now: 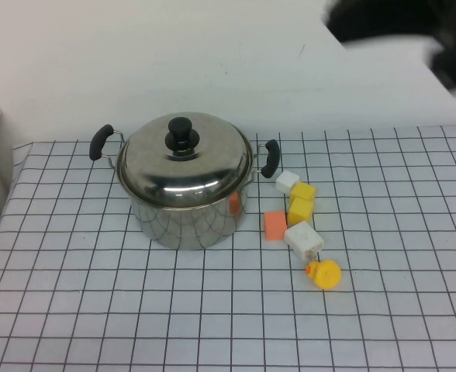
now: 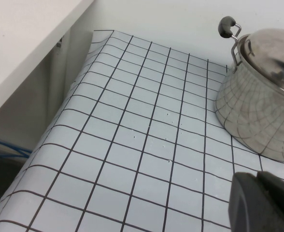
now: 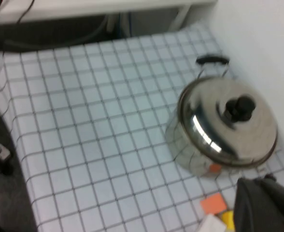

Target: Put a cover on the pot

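Note:
The steel pot with two black side handles stands on the checked cloth at the left middle of the table. The domed steel lid with its black knob sits on it. Pot and lid also show in the right wrist view, and the pot in the left wrist view. My right arm is a dark blur high at the far right, away from the pot. My right gripper is shut and empty. My left gripper is shut and empty, raised clear of the pot, out of the high view.
To the right of the pot lie a white block, two yellow blocks, an orange block, another white block and a yellow duck. The table's left edge drops off beside a white shelf.

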Controlling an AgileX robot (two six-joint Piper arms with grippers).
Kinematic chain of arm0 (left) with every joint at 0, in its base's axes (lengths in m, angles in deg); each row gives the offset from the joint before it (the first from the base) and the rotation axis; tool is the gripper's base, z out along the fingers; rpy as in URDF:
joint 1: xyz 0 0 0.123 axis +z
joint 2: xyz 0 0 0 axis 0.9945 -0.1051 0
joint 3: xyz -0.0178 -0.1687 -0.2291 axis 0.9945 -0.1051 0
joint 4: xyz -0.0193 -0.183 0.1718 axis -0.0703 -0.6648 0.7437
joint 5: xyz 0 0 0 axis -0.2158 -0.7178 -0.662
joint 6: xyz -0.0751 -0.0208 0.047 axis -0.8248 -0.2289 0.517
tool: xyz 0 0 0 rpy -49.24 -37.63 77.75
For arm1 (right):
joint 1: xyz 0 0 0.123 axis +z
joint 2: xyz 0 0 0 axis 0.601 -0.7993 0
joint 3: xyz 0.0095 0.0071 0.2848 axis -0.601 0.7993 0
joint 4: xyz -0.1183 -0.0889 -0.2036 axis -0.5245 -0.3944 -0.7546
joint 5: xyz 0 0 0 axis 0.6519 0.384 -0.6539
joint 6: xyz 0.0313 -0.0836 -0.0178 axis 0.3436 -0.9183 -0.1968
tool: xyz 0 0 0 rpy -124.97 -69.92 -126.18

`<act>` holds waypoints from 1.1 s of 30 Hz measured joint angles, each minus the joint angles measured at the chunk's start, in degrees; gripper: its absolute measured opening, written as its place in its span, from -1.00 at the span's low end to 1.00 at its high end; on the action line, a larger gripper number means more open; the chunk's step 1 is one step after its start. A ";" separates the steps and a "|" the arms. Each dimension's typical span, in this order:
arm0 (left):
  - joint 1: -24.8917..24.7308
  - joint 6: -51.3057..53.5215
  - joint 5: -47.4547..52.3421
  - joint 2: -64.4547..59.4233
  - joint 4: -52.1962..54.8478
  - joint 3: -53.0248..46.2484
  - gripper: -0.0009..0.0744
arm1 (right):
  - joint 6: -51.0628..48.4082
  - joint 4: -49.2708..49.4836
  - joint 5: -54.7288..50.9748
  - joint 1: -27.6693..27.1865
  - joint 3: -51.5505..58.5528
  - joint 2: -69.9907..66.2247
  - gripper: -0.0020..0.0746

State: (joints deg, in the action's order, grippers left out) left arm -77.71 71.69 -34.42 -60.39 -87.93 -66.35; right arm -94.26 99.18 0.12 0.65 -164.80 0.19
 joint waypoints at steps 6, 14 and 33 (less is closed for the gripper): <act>0.00 0.00 0.00 0.00 0.00 0.00 -0.98 | 0.00 -1.78 14.67 0.00 25.12 15.86 -0.95; 0.00 0.00 0.00 0.00 0.00 0.00 -0.98 | 0.00 -3.18 52.13 0.00 64.06 38.82 -0.95; 0.00 -0.22 0.00 0.00 0.00 0.00 -0.98 | 7.95 -2.44 75.17 -30.39 103.80 67.78 -0.95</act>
State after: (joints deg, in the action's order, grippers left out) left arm -77.71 71.47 -34.42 -60.39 -87.93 -66.35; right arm -86.31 96.74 75.29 -29.75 -61.00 67.97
